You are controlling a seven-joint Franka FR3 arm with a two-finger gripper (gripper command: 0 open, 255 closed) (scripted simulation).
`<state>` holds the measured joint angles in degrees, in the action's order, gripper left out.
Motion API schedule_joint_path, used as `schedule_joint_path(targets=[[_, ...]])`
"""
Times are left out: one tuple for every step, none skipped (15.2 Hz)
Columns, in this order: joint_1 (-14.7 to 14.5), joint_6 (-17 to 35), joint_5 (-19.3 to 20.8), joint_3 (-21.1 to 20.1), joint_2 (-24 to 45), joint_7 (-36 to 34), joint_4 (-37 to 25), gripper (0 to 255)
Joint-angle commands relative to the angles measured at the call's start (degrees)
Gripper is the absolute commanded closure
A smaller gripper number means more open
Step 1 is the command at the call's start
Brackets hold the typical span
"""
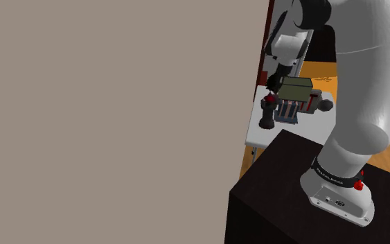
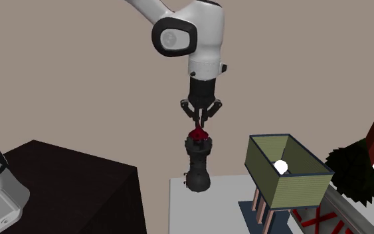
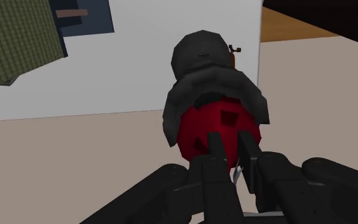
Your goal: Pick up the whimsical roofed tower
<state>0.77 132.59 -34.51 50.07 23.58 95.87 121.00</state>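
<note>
**Claw pinched on the tower's red roof**

In the second exterior view, the tower (image 2: 198, 165) is at the white table's (image 2: 205, 213) left edge, near its far corner. An olive open-topped box (image 2: 290, 178) on stilts is further right. The gripper (image 2: 199, 123) is clamped on the roof tip. The tower has a dark, lumpy body under a rounded red roof (image 3: 217, 124). It is probably rigid and light, and this narrow hold may let it swing.
</note>
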Motion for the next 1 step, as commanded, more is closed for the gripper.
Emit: schedule_joint_path(targets=[[-0.2, -0.2, 0.3, 0.2, -0.3, -0.3, -0.1, 255]])
